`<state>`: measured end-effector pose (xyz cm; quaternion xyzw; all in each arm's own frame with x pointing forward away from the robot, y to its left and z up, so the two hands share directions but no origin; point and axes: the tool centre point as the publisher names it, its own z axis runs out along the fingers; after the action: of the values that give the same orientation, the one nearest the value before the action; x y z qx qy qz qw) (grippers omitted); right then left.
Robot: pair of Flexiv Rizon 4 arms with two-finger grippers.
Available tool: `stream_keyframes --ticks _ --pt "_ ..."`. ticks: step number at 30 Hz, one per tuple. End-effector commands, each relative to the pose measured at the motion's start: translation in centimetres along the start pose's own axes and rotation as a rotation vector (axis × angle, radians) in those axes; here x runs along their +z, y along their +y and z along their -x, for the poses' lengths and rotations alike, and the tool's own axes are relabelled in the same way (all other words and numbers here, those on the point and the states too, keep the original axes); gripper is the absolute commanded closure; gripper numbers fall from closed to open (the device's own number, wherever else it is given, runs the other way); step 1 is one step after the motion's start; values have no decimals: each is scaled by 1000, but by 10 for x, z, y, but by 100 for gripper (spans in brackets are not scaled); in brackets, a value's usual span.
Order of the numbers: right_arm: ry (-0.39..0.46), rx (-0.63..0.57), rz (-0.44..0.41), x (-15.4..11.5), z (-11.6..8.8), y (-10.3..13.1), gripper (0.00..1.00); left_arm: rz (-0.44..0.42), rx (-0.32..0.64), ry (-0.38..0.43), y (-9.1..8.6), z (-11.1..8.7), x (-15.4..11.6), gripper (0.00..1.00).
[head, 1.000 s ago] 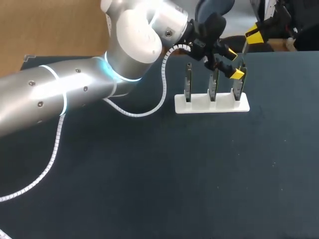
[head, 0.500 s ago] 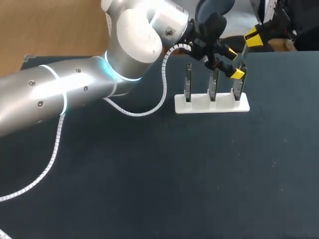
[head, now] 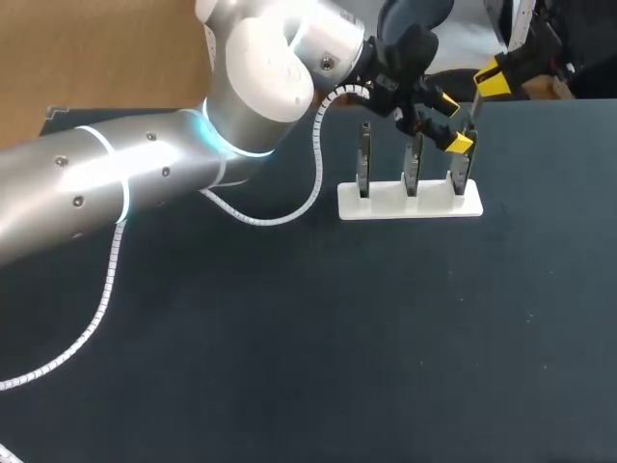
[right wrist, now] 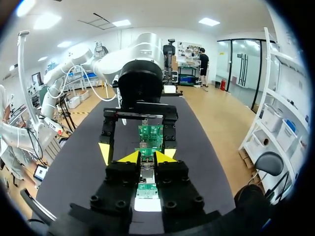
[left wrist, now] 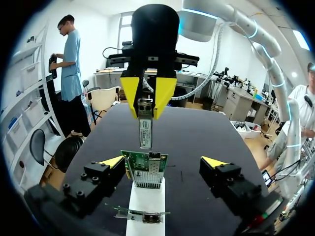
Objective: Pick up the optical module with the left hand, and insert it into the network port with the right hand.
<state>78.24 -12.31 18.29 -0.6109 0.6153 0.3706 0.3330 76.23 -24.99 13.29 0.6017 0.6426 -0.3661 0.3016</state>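
Now, over dark table (head: 289,338), right fingers (left wrist: 129,93) pinch optical module (left wrist: 144,130); left fingers (left wrist: 112,161) spread

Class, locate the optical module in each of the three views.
Head view: optical module hangs from the right hand over the rightmost green board.
Left wrist view: module ahead, above that green board.
Right wrist view: module gripped in the right hand.
Shared landmark: the white stand.

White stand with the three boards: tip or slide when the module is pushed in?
Probably tippy: the white stand is narrow, its boards stand tall. Likely light, may slide: no clamp shows. Open left claw flanks the end board, maybe bracing it.
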Motion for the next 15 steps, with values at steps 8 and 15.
stream_keyframes --ticks 8,15 --pt "14 -9 -7 2 2 13 100 -1 -2 4 0 1 0 0" --pt "28 -4 -12 5 1 15 100 -1 -2 4 0 1 0 0"
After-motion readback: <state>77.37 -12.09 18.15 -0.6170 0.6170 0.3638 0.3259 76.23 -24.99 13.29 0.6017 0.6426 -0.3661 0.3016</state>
